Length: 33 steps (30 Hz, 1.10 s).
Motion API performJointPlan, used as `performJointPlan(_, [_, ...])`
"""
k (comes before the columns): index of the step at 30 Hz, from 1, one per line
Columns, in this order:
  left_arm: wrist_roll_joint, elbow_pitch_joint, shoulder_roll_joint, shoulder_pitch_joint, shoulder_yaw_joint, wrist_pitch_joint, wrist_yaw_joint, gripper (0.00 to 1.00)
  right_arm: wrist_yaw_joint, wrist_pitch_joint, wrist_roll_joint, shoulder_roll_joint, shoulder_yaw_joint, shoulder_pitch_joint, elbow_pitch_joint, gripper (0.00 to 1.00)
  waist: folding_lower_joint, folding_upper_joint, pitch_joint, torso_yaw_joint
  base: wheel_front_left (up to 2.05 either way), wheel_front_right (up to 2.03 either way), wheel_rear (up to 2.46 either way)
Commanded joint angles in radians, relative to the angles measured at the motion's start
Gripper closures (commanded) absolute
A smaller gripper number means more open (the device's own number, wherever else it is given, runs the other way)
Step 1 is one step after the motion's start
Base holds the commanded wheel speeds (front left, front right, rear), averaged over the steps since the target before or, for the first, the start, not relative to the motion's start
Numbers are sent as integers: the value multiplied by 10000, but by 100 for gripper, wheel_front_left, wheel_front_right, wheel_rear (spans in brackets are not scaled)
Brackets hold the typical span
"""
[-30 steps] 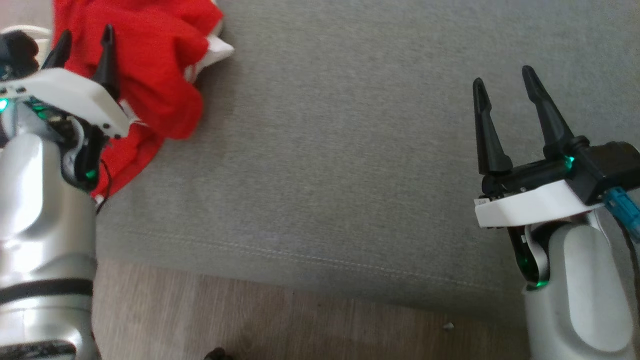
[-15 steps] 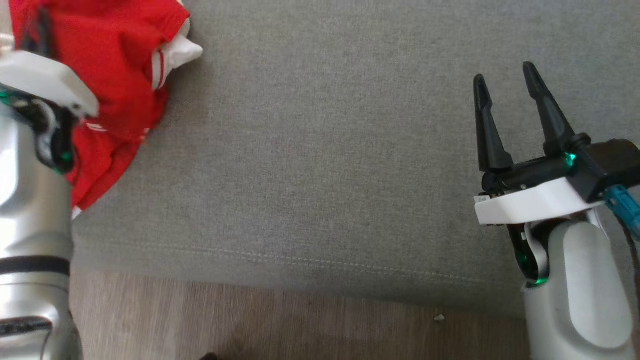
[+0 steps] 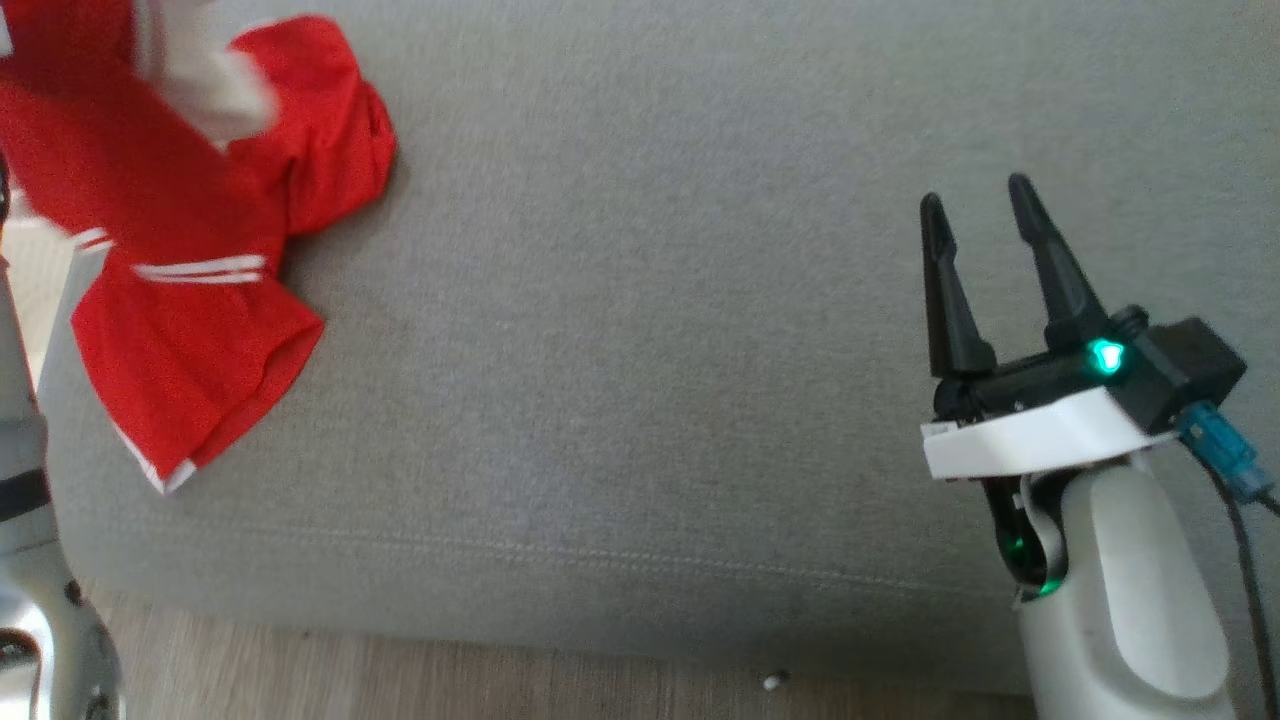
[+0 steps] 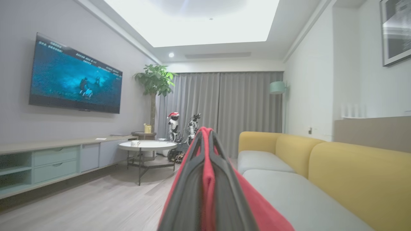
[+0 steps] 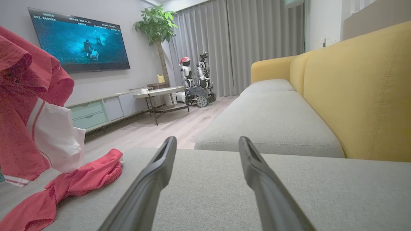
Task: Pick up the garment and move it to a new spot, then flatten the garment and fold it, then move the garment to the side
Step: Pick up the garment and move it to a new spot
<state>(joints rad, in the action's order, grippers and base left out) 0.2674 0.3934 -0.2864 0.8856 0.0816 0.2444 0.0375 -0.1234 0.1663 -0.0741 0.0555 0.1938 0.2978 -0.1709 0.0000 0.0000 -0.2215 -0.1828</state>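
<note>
On the grey seat cushion [image 3: 640, 300], left end: red garment [image 3: 190, 300] with white stripes and a white panel.

- Garment: the upper part is bunched and hangs above the cushion. From the right wrist view, the lower end trails down and lies crumpled on the cushion surface. One red flap with a white hem spreads toward the cushion's front seam.
- Left gripper [image 4: 205, 132]: jaws pressed together, with a fold of the red fabric pinched between the two dark fingers [image 4: 189, 186]. Cloth spills out on both sides of them. It is raised above the cushion's left end, pointing along the sofa.
- Left forearm [image 3: 20, 480]: a pale sliver at the cushion's left edge.
- Right gripper [image 3: 977, 197]: jaws spread wide, nothing between them. It sits over the cushion's right part, well apart from the garment, with a green light glowing on its base.
- Middle of the cushion, between garment and right gripper: bare grey fabric.
- Yellow backrest [image 5: 353, 89]: runs along the right side of the sofa seats.
- Wooden floor [image 3: 400, 680]: shows below the cushion's front edge.
</note>
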Motion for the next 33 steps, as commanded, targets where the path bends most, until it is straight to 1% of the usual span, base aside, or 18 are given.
performJointPlan(1, [71, -631, -537, 221, 181, -203, 58, 100, -73, 141, -175, -53, 277, -24, 220, 0, 0, 0, 401, 251, 0, 0, 0])
performJointPlan(5, [344, -1810, -356, 71, -50, -1108, 149, 100, -73, 357, -478, -53, 375, 0, -45, 0, 0, 0, 703, 595, 0, 0, 0])
performJointPlan(10, [783, -3079, 19, -142, -364, -2251, 149, 100, -73, 583, -777, -53, 434, 107, -260, 0, 0, 0, 844, 1216, 0, 0, 0])
performJointPlan(16, [1050, -4096, 415, -317, -887, -3276, 81, 100, -73, 770, -964, -53, 461, 239, -376, 0, 0, 0, 776, 2103, 0, 0, 0])
performJointPlan(21, [982, -4758, 667, -460, -1659, -3846, 199, 100, -73, 857, -1125, -53, 535, 509, -255, 0, 0, 0, 539, 3014, 0, 0, 0])
performJointPlan(25, [975, -5107, 858, -477, -2250, -4303, 292, 100, -73, 902, -1359, -53, 691, 790, 21, 0, 0, 0, 283, 3764, 0, 0, 0])
performJointPlan(28, [810, -5082, 844, -338, -2608, -4626, 330, 100, -73, 924, -1536, -53, 788, 980, 223, 0, 0, 0, 5, 4332, 0, 0, 0])
performJointPlan(31, [440, -4657, 734, -74, -2953, -4753, 371, 100, -73, 938, -1730, -53, 967, 1158, 411, 0, 0, 0, -315, 4930, 0, 0, 0])
performJointPlan(33, [365, -4027, 793, 181, -3016, -4757, 317, 100, -73, 944, -1858, -53, 1056, 1263, 550, 0, 0, 0, -542, 5280, 0, 0, 0])
